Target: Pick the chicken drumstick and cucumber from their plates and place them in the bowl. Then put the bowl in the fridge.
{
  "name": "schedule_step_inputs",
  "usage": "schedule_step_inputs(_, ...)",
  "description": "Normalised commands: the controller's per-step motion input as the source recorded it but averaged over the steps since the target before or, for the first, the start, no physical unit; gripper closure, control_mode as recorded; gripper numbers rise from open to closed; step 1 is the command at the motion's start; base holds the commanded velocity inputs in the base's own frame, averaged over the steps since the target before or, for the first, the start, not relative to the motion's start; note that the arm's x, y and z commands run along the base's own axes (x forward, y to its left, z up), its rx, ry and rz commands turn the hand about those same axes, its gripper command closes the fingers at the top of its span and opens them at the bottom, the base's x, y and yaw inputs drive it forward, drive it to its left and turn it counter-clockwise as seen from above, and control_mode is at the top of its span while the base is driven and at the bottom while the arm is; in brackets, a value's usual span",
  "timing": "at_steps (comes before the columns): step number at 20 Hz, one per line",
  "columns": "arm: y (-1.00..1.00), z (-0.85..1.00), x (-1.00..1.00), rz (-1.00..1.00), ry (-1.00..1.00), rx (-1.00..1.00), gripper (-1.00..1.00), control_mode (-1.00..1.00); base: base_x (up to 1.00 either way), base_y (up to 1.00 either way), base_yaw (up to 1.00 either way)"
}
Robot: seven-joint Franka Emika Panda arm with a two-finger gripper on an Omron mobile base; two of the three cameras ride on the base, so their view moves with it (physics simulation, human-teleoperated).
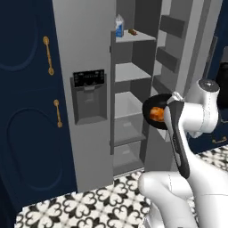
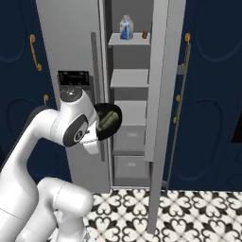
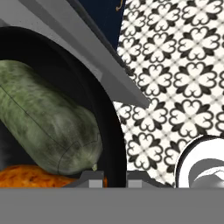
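My gripper [image 3: 111, 178] is shut on the rim of the glossy black bowl [image 3: 114, 140]. Inside it lie the dark green cucumber [image 3: 48, 122] and, beneath it in the hand view, the orange-brown chicken drumstick [image 3: 30, 177]. From the left base view, the bowl [image 1: 151, 103] hangs tilted in front of the open fridge [image 1: 89, 58] at middle-shelf height, with the drumstick [image 1: 156, 114] showing in it. In the right base view the bowl [image 2: 113, 113] holds the cucumber [image 2: 108, 121] beside my wrist. The plates are out of view.
The fridge's right door [image 2: 160, 94] stands open beside pale shelves [image 1: 130, 71]. A milk carton [image 1: 119, 26] and a small brown item [image 1: 132, 32] sit on the top shelf. Navy cabinets [image 1: 26, 111] flank the fridge. A patterned tile floor [image 2: 189, 212] lies below.
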Motion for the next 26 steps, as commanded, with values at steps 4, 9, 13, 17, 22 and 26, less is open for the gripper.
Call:
schedule_step_inputs(4, 0.0, 0.0, 0.0, 0.0, 0.0, 0.0, 1.0, 1.0, 0.86, 0.0, -0.17)
schedule_step_inputs(9, 0.0, 0.0, 0.0, 0.0, 0.0, 0.0, 1.0, 1.0, 0.68, 0.08, -0.1)
schedule_step_inputs(13, 0.0, 0.0, 0.0, 0.0, 0.0, 0.0, 1.0, 1.0, 0.47, 0.0, -0.05)
schedule_step_inputs(17, 0.0, 0.0, 0.0, 0.0, 0.0, 0.0, 1.0, 1.0, 0.38, -0.16, -0.01)
schedule_step_inputs(22, 0.0, 0.0, 0.0, 0.0, 0.0, 0.0, 1.0, 1.0, 0.19, -0.25, 0.0)
schedule_step_inputs(26, 0.0, 0.0, 0.0, 0.0, 0.0, 0.0, 1.0, 1.0, 0.56, -0.16, 0.0)
